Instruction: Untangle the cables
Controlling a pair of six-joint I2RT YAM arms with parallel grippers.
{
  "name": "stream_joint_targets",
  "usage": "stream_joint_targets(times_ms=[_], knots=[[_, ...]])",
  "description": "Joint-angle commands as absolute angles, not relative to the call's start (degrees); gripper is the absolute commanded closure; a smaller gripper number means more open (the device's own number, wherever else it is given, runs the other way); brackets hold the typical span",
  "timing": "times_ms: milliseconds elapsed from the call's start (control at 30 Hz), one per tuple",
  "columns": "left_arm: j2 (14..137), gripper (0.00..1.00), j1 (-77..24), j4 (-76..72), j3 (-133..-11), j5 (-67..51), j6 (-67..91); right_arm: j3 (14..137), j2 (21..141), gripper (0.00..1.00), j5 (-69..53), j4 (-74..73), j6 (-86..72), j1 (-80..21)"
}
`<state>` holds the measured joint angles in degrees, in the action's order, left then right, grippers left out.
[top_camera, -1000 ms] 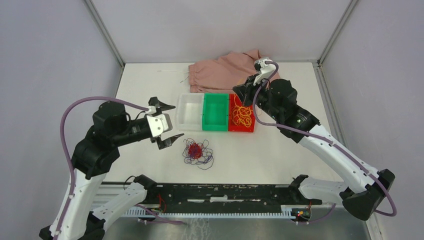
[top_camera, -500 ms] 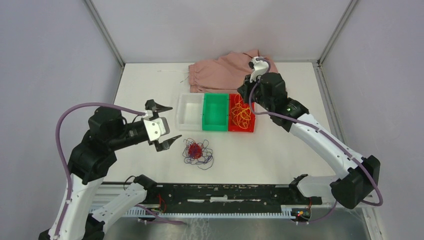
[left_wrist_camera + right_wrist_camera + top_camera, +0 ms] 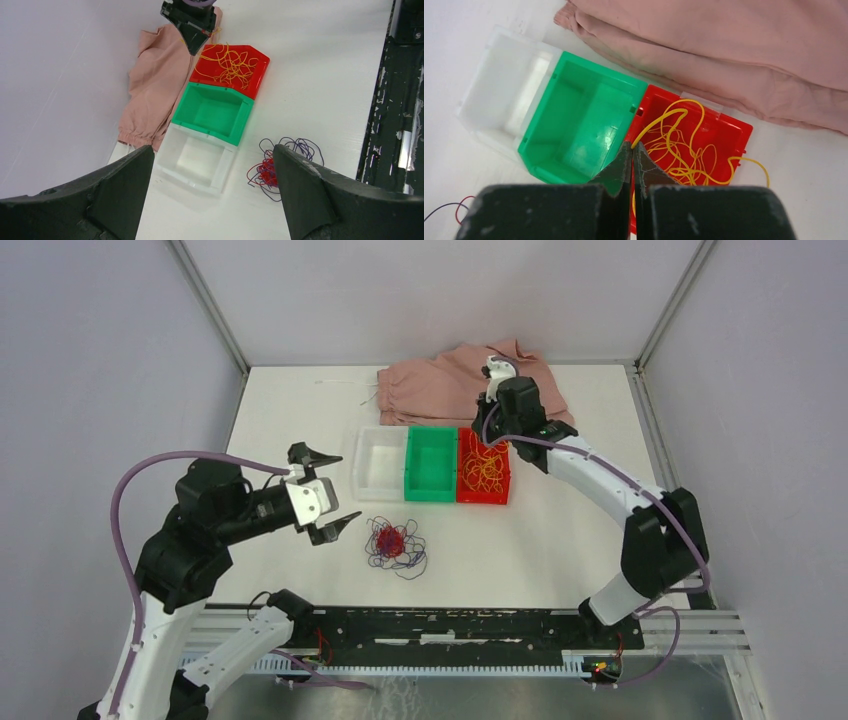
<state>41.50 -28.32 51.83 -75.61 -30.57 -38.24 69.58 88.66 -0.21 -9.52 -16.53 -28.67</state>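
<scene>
- Hovering above the table, the left gripper has its jaws spread wide and holds nothing. It sits at about 10 to 11 o'clock from the knot of red and purple cords.
- That knot lies loose on the table at 6 o'clock from the green bin, touching no bin.
- The yellow cord is heaped in the red bin. This bin is the 3 o'clock end of a row whose 9 o'clock end is the clear bin. One loop appears to droop over the red bin's 3 o'clock wall.
- The right gripper hangs over the red bin's 9 o'clock wall with its jaws pressed together. A yellow loop runs right up to the tips, but whether it is pinched there cannot be told.
- Risk: if a strand is caught, pulling the right arm away would likely drag the yellow heap out. It could land in the green bin or on the pink cloth at 12 o'clock.
- Risk: the red and purple strands look tightly wound at the core. A wide grab by the left gripper would probably lift the whole knot and tighten it rather than free one cord.
- Risk: a thin cord lying flat may slip out between closing jaws.
- Risk: the overhanging yellow loop could snag on a passing finger.
</scene>
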Motion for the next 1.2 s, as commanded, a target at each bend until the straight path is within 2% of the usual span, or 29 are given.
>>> stream_joint_targets(times_ms=[0, 300, 333, 400, 533, 600, 933, 1100, 1167], knots=[[40.7, 0.04, -28.2, 50.5, -75.6, -29.7, -39.4, 75.2, 94.2, 0.99, -2.7, -7.4, -16.1, -28.4], [40.1, 0.04, -28.2, 50.5, -75.2, -29.3, -39.4, 76.5, 102.4, 0.99, 0.9, -10.3, -19.2, -28.5], [40.1, 0.04, -28.1, 50.5, -75.2, -29.4, -39.6, 77.3, 103.1, 0.97, 2.3, -12.6, -19.3, -28.4], [40.2, 0.04, -28.2, 50.3, -75.2, -29.4, -39.6, 79.5, 104.3, 0.87, 5.4, -17.6, -19.7, -28.4], [40.3, 0.04, -28.2, 49.5, -75.1, -29.4, -39.6, 80.2, 102.6, 0.53, 7.8, -21.3, -19.6, -28.4], [40.5, 0.04, -28.2, 49.4, -75.2, -29.7, -39.5, 80.3, 100.5, 0.43, 7.7, -21.8, -20.1, -28.4], [40.0, 0.04, -28.2, 49.3, -75.1, -29.6, -39.6, 89.7, 95.6, 0.36, 4.5, -32.9, -20.7, -28.3], [39.8, 0.04, -28.2, 49.3, -74.9, -29.4, -39.9, 88.1, 92.5, 0.15, 11.4, -33.3, -21.1, -26.1], [39.8, 0.04, -28.2, 49.3, -75.1, -29.4, -40.0, 86.8, 92.9, 0.12, 12.8, -32.7, -21.4, -24.1]])
